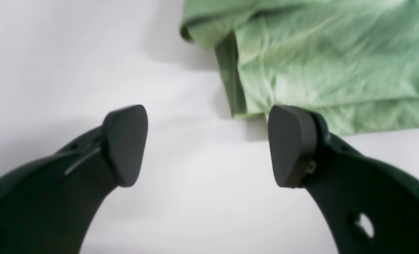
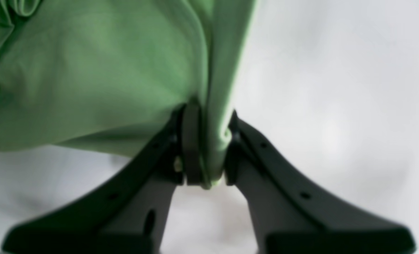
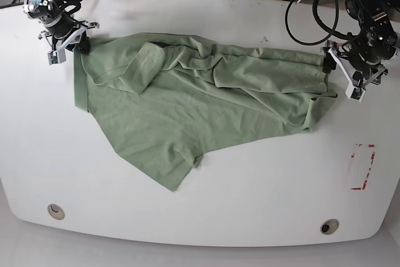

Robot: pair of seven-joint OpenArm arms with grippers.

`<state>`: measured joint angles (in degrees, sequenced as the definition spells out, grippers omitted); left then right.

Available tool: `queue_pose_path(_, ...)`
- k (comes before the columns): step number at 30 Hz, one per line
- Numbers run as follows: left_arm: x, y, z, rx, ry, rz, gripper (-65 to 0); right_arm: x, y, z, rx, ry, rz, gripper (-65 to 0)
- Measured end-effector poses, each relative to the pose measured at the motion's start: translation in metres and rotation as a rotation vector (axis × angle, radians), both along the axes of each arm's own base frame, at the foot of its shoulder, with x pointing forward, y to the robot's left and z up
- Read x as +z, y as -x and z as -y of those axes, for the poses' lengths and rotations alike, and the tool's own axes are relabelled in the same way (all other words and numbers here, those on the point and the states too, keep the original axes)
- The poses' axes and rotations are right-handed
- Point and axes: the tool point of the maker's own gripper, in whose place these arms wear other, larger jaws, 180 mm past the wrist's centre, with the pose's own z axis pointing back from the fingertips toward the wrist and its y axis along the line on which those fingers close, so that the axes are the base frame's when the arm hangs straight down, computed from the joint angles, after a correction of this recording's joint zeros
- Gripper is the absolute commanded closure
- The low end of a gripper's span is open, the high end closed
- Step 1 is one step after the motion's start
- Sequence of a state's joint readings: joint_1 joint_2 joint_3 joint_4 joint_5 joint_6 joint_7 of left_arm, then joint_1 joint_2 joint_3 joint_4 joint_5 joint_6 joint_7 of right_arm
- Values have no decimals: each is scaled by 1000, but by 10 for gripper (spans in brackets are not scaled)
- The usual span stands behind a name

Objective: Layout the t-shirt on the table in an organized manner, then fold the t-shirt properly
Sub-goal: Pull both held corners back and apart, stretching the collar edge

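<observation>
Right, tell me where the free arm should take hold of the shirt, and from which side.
Best bet: the t-shirt corner nearest the open left gripper, where the dark side edge meets the lower edge. Several layers lie there flat on the table, so I would come in low from the bare table side. The right gripper already pinches the opposite end, so this would probably let the shirt be stretched flat.

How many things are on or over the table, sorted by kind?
Shirts: 1, the t-shirt
Grippers: 2, the right gripper and the left gripper
Round cable holes in the table: 2
Red tape rectangles: 1
Total: 6
</observation>
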<state>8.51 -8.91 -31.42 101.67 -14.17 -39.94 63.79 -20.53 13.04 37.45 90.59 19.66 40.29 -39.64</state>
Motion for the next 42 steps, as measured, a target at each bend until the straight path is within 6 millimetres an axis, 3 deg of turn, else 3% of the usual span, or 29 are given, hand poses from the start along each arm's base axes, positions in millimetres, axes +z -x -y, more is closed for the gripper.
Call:
queue_pose_path(11, -29, -1, 6, 14, 77, -44, -504, 0, 0, 0, 0, 0, 0, -94)
queue_pose_path(22, -38, -18, 29, -37, 140, -20, -504, 0, 0, 0, 0, 0, 0, -94)
queue_pose_path(31, -39, -19, 30, -38, 148, -20, -496, 0, 0, 0, 0, 0, 0, -89)
queue_pose_path(33, -39, -19, 30, -38, 149, -19, -468, 0, 0, 0, 0, 0, 0, -87)
queue_pose_path(36, -39, -19, 30, -38, 148, -21, -361, 1, -3, 0, 0, 1, 4, -87)
queue_pose_path(42, -40, -17, 29, -38, 147, -26, -67, 1, -6, 3, 3, 21, -6, -86)
